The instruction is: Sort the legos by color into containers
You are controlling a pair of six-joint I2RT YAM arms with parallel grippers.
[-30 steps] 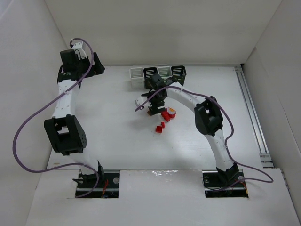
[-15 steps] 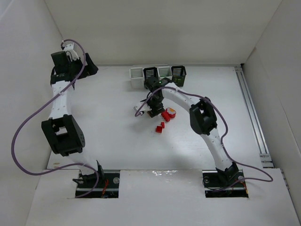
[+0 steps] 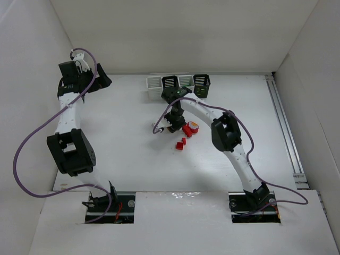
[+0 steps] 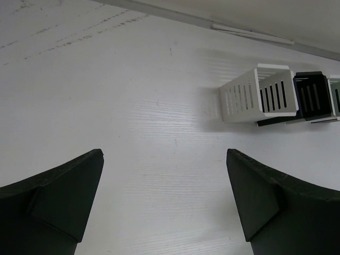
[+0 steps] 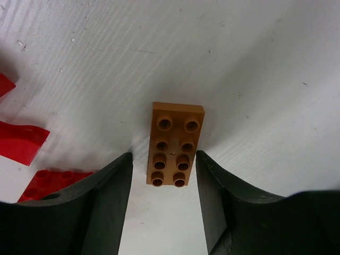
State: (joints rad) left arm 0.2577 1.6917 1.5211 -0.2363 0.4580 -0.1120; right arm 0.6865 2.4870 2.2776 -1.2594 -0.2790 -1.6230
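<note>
— How does the right gripper (image 5: 163, 159) stand?
— Jaws apart, one on each side of an orange brick (image 5: 175, 143) that lies flat, studs up, on the table (image 5: 265, 64). A sliver of table shows on one side. On the other I cannot tell whether it touches.
— Around it?
— Red legos (image 5: 21, 142) just beside. From above, the bins (image 3: 178, 82) sit in a row near, behind the gripper.
— And the left gripper (image 4: 164, 159)?
— Jaws spread wide, holding nothing, over the table well apart from the bins.
</note>
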